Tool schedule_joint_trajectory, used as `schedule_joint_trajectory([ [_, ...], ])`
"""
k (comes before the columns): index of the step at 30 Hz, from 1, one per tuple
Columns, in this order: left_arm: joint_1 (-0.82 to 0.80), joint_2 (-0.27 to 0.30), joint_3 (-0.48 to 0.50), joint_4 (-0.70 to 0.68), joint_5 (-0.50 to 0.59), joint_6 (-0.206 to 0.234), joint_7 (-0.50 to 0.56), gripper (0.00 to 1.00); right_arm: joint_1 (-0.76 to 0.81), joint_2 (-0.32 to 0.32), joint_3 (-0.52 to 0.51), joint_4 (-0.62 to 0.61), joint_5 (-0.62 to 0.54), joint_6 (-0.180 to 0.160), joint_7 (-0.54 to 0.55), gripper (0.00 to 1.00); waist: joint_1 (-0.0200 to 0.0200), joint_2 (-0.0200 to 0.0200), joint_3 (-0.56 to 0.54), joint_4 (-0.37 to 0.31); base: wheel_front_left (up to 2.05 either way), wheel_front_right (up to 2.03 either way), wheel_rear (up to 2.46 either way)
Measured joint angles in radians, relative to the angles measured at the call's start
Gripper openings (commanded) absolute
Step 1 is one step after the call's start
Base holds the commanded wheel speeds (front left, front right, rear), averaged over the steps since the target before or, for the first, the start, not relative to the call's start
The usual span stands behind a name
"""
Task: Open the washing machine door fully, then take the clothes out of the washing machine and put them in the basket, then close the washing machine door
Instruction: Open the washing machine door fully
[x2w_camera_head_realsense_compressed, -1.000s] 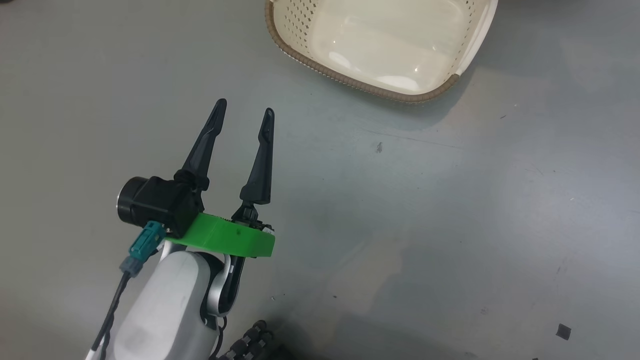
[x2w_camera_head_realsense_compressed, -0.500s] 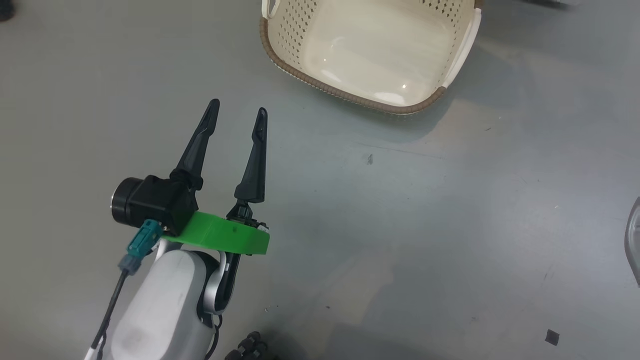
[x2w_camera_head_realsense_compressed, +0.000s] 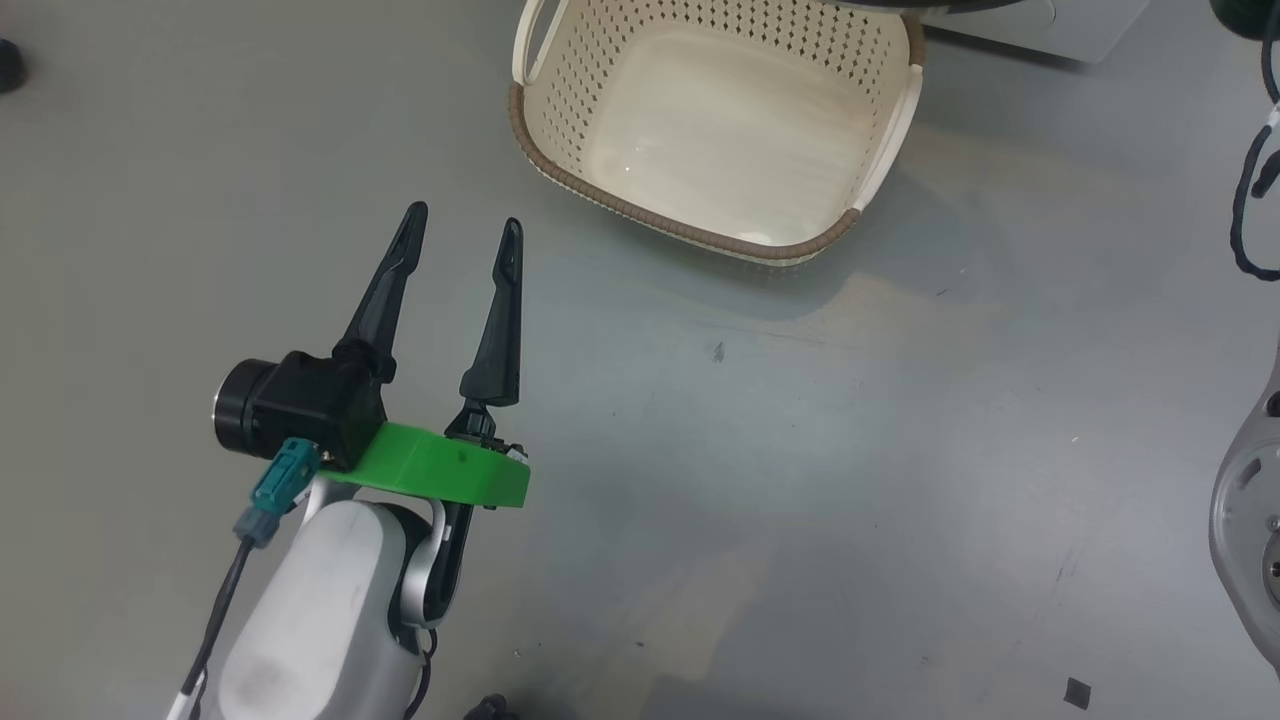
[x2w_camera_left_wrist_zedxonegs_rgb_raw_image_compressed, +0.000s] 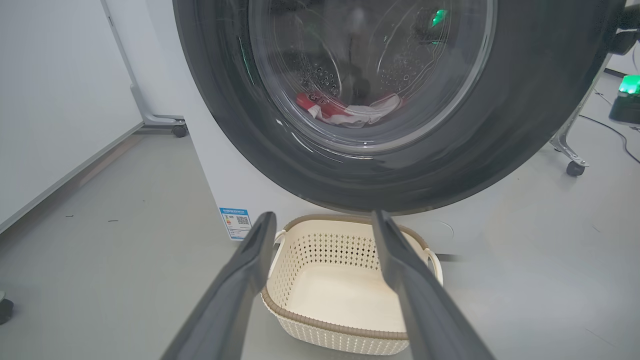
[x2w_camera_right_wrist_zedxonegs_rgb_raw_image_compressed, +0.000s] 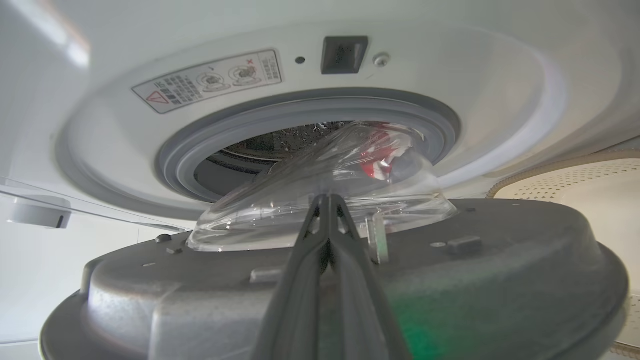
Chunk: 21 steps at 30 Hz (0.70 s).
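The left claw (x2w_camera_head_realsense_compressed: 463, 218) is held open near the basket (x2w_camera_head_realsense_compressed: 680, 225). The right claw (x2w_camera_right_wrist_zedxonegs_rgb_raw_image_compressed: 327, 200) is closed at the washing machine door (x2w_camera_right_wrist_zedxonegs_rgb_raw_image_compressed: 500, 280).

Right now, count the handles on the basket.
2. One handle is on the basket's left end, the other on its right end. Both ends show in the head view, so none seems hidden.

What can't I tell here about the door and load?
How far the washing machine door is open: left wrist view, rim cut off by the top edge.
How many clothes lie inside: left wrist view, blurred behind reflective glass.
Whether the right tool touches the door: right wrist view, its shut fingers cover the spot.
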Motion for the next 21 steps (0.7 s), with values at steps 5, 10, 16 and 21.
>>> schedule_joint_trajectory([
  [5,0.007,0.0,0.001,0.014,0.0,0.0,0.0,1.0,0.038,0.007,0.005,0.016,0.013,0.019,0.01,0.0,0.0,0.0,-0.027,-0.009,0.0,0.0,0.0],
  [10,0.014,0.0,0.006,0.02,0.004,0.0,0.0,1.0,0.076,0.009,0.003,0.028,0.026,0.031,0.022,0.0,0.0,0.0,-0.058,-0.015,0.0,0.0,0.0],
  [16,0.041,0.001,0.015,0.023,0.011,0.0,0.0,1.0,0.092,0.014,0.008,0.037,0.032,0.032,0.027,0.0,0.0,0.0,-0.086,-0.021,0.0,0.0,0.0],
  [21,0.051,0.001,0.016,0.023,0.011,0.0,0.0,1.0,0.091,0.016,0.019,0.035,0.035,0.029,0.034,0.0,0.0,0.0,-0.097,-0.03,0.0,0.0,0.0],
])
